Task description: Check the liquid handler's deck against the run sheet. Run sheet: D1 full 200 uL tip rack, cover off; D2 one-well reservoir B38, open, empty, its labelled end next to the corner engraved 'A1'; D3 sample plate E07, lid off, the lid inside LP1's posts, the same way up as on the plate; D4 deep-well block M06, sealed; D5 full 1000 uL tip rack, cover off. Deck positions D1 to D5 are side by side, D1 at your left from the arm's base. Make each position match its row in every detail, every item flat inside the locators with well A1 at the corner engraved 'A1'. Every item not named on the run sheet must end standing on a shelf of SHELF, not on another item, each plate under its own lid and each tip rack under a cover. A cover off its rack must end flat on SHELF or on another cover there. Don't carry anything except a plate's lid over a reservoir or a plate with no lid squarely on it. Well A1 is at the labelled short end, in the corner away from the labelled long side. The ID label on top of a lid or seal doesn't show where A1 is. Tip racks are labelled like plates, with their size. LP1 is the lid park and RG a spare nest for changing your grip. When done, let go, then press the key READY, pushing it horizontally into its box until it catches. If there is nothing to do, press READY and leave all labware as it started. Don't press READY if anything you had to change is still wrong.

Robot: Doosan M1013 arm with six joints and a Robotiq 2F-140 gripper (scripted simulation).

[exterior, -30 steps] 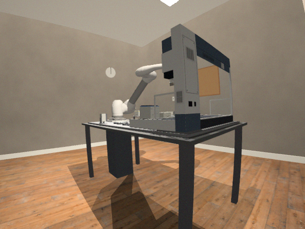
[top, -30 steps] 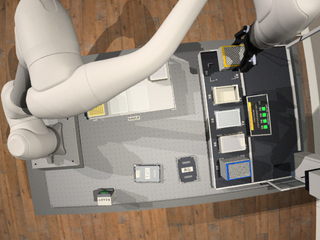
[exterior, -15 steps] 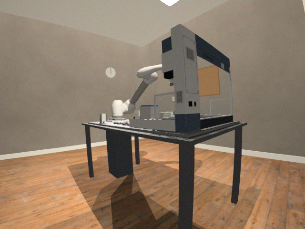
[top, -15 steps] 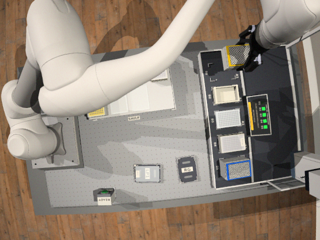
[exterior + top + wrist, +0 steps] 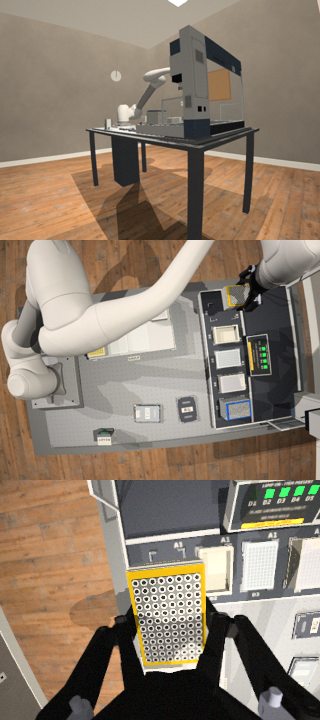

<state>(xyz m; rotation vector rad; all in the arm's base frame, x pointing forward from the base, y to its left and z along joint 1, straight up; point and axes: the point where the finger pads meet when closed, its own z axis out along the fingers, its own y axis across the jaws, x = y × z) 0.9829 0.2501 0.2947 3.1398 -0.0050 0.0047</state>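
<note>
My gripper (image 5: pixel 245 292) is shut on a yellow-rimmed tip rack (image 5: pixel 236 296) with no cover, its holes filled with tips. It holds the rack above the deck at the D1 end, and the D1 nest (image 5: pixel 210 305) below is empty. In the wrist view the rack (image 5: pixel 167 615) sits between my black fingers, just short of the D1 corner marks (image 5: pixel 165 555). D2 holds an open cream reservoir (image 5: pixel 225 334). D3 holds an unlidded well plate (image 5: pixel 227 358). D4 holds a sealed white block (image 5: pixel 231 382). D5 holds a blue-rimmed tip rack (image 5: pixel 238 409).
A lid lies in LP1 (image 5: pixel 147 413) and the RG nest (image 5: pixel 186 409) is bare. The READY key (image 5: pixel 104 436) is at the front. SHELF holds another yellow rack (image 5: pixel 96 352) and pale flat items, partly hidden by my arm. A status panel (image 5: pixel 259 354) shows green lights.
</note>
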